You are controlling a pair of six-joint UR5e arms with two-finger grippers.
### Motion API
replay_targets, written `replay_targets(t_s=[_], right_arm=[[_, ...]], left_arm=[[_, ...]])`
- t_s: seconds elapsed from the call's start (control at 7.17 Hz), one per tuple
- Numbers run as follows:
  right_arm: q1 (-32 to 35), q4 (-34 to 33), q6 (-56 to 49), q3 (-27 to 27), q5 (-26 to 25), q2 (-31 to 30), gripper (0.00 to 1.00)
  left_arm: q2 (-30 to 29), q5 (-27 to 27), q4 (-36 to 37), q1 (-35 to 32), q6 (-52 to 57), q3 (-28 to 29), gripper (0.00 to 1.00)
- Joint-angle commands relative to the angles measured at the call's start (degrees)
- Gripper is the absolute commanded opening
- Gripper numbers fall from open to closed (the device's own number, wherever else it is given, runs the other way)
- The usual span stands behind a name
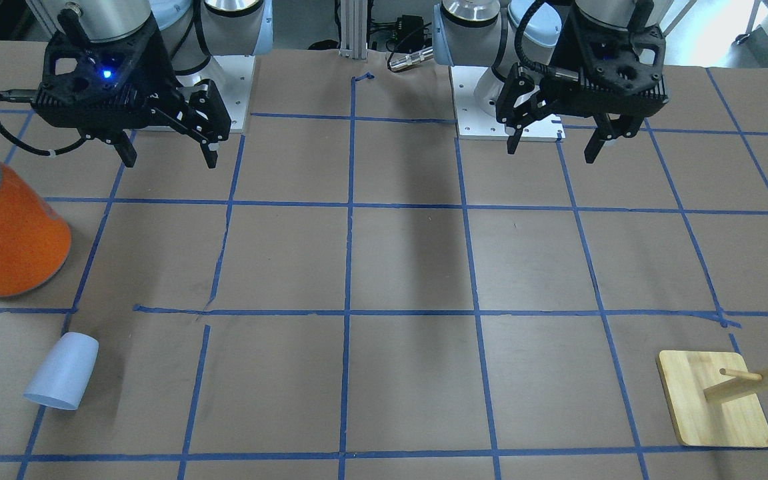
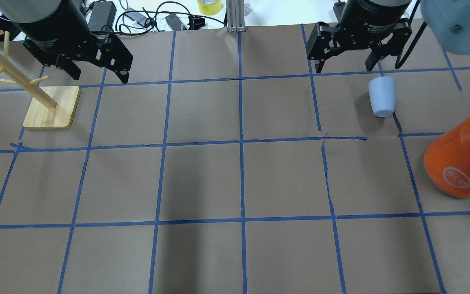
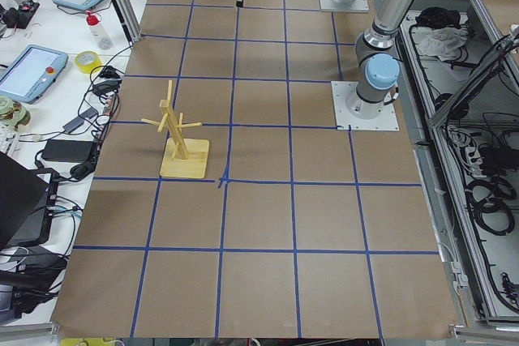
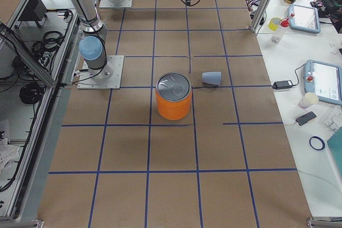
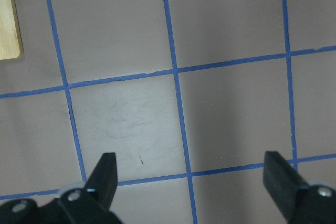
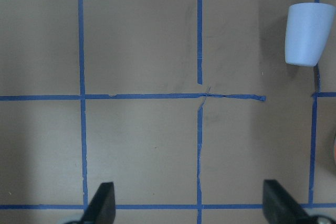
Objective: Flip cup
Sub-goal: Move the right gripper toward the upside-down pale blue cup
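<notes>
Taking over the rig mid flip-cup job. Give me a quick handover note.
Left pincer: open, empty, hovering near the wooden rack.
Right pincer: open, empty, hovering close to the cup.
The cup appears to lie on its side, untouched, apart from the orange can.
Done: nothing yet.
Left: grasp the cup, probably with the right pincer, and flip it.

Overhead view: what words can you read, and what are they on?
"eco": on the orange can.
"2F Adaptive": on the body of the right gripper; the rest is blurred.
Print on the left gripper: too blurred to read.
The cup shows no writing.
</notes>
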Motion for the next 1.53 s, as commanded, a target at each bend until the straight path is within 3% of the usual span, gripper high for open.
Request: replay_targets(t_s=[0.0,1.4], right_arm=[[0.0,0.0,-0.1,0.2,0.0,0.0,1.0],[0.0,-1.6,-0.6,0.9,0.3,1.0,1.0]], left_arm=[[0.0,0.2,0.0,0.1,0.0,0.0,1.0],[0.3,0.0,0.1,0.1,0.1,-2.1,1.0]])
